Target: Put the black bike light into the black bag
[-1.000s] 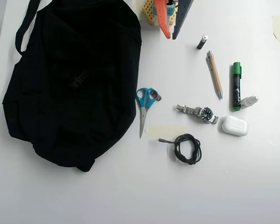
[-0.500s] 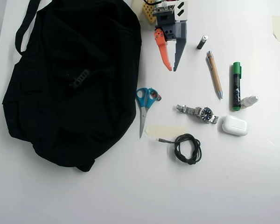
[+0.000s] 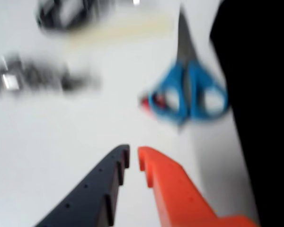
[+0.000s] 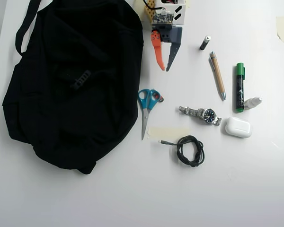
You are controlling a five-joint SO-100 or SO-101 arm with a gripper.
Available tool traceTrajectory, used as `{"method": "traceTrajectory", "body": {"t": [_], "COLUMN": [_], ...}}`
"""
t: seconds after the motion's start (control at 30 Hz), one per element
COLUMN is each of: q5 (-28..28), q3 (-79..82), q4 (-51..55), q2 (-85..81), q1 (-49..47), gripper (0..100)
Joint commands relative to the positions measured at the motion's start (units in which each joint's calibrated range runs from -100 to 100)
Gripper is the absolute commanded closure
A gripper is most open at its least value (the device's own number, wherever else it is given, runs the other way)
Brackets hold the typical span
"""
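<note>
The black bag (image 4: 71,118) lies spread over the left half of the table in the overhead view; its edge fills the right side of the blurred wrist view (image 3: 260,94). A small ribbed black piece, which looks like the black bike light (image 4: 80,79) with its strap, rests on top of the bag. My gripper (image 4: 164,70), with one orange and one black finger, is right of the bag's upper edge, above bare table. Its fingertips are almost together and hold nothing. It also shows in the wrist view (image 3: 133,156).
Blue-handled scissors (image 4: 146,106) lie just right of the bag, below my gripper. Further right lie a small black cylinder (image 4: 205,42), a pen (image 4: 217,75), a green marker (image 4: 239,87), a watch (image 4: 201,113), a white case (image 4: 238,127) and a coiled cable (image 4: 190,150).
</note>
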Motion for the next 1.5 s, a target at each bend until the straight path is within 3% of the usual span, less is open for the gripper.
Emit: {"method": "traceTrajectory", "body": {"t": [0.0,0.13,1.47], "q5": [0.28,0.28,0.28], "q3": [0.84,0.84,0.84], "q4": [10.86,19.82,19.90], "q2": [0.02,-0.89,-0.89], "q1": [0.11,-0.49,-0.49], "gripper": [97,98,98]}}
